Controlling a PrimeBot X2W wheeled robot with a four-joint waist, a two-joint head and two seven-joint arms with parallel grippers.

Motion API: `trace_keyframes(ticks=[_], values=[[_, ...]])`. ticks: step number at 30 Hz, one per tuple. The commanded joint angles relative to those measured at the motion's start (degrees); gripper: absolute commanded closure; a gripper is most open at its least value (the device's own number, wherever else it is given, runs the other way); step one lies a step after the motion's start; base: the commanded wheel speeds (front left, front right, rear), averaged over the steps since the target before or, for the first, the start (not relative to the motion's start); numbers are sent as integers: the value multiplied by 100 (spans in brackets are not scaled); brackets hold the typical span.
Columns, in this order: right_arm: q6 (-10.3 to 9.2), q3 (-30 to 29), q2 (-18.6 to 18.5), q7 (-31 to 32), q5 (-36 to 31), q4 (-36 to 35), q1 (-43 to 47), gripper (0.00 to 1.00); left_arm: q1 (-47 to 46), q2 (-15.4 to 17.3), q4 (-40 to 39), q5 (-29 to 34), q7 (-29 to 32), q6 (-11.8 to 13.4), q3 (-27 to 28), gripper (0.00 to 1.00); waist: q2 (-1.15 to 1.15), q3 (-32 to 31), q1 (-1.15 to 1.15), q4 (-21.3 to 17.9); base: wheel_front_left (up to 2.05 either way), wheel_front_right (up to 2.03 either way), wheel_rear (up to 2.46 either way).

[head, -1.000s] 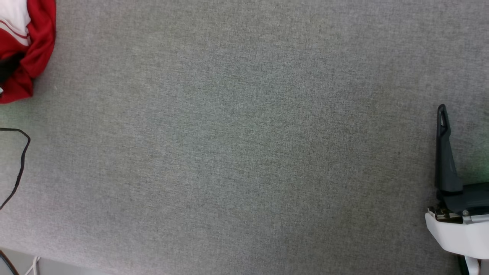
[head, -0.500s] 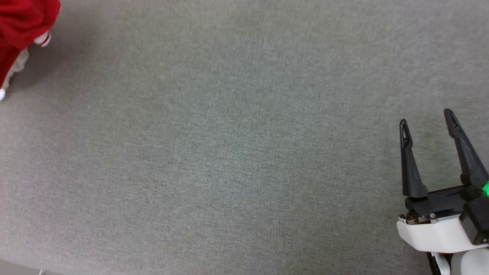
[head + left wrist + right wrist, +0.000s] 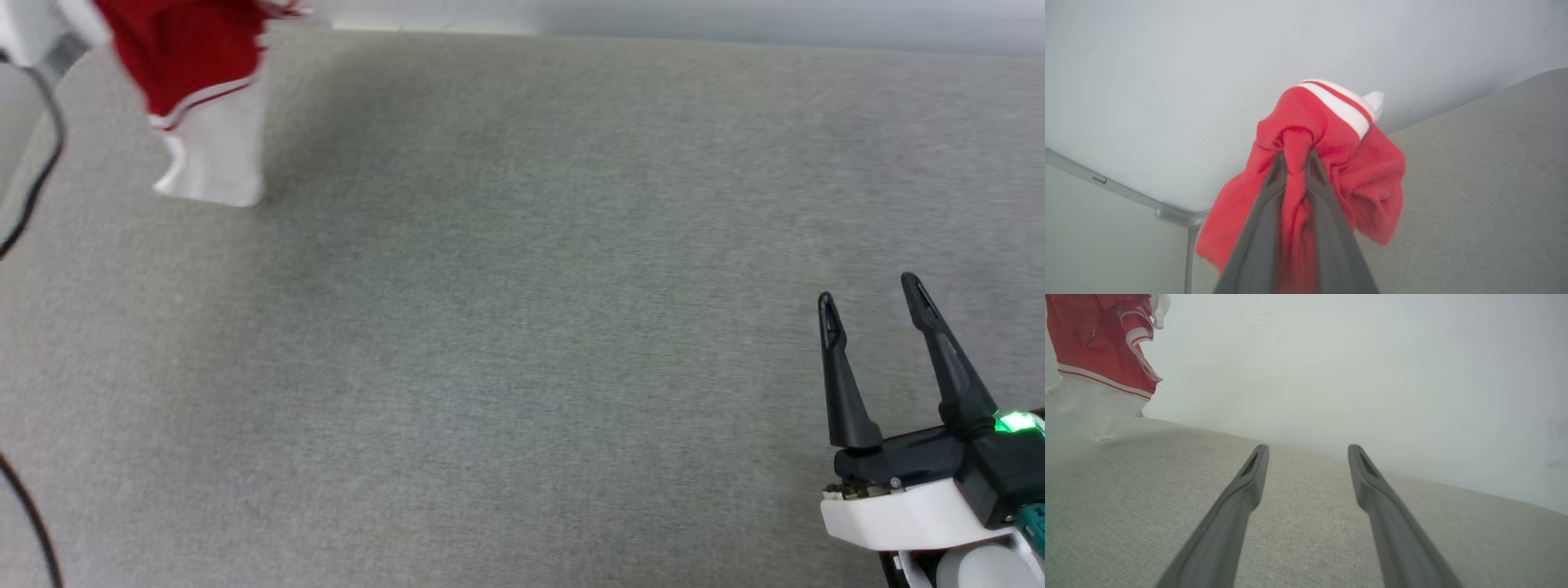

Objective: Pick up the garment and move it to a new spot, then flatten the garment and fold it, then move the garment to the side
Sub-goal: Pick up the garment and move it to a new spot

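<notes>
The left gripper [image 3: 1295, 156] is clamped tight on a bunch of the garment [image 3: 188, 65]. It hangs at the upper left of the head view, its sleeve [image 3: 216, 155] drooping to the table [image 3: 522, 327]; whether it touches, I can't tell. At lower right, the right gripper [image 3: 869, 289] hovers, fingers apart, empty.

Grey woven fabric surface [image 3: 522, 327] meets a plain pale wall [image 3: 1372, 355]

Head camera has tilted upward; the far edge of the grey fabric table [image 3: 653, 39] now shows. The red jersey T-shirt with white sleeves [image 3: 192, 82], earlier a bunched heap, now hangs lifted from the left gripper [image 3: 1295, 158], one white sleeve lowest.
</notes>
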Motion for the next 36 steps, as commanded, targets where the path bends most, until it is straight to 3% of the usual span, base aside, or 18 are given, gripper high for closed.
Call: trace_keyframes(ticks=[1,9,14,23,28,36], values=[[-4,1,18,-12,80,51,43,0,-154,-133,-207,67,50,0,-105,100,0,-248,1,-269,0,0,0],[-4,35,20,-12,348,234,100,0,-439,-700,-1014,179,140,0,-570,100,0,-533,1,-851,0,0,0],[-4,76,19,-12,431,300,115,0,-139,-1089,-1386,-23,-6,7,-775,100,0,-564,1,-1182,0,0,0],[-4,44,19,-12,495,359,25,0,778,-1255,-1747,153,-397,70,-1264,100,0,-426,1,-1558,0,0,0],[-4,7,19,-12,498,383,-45,0,1565,-1467,-1534,283,-657,112,-1764,100,0,-299,1,-1635,0,0,0],[-4,52,18,-12,500,432,-119,0,2666,-2033,-470,414,-1155,58,-2588,100,0,-143,1,-1715,0,0,0]])
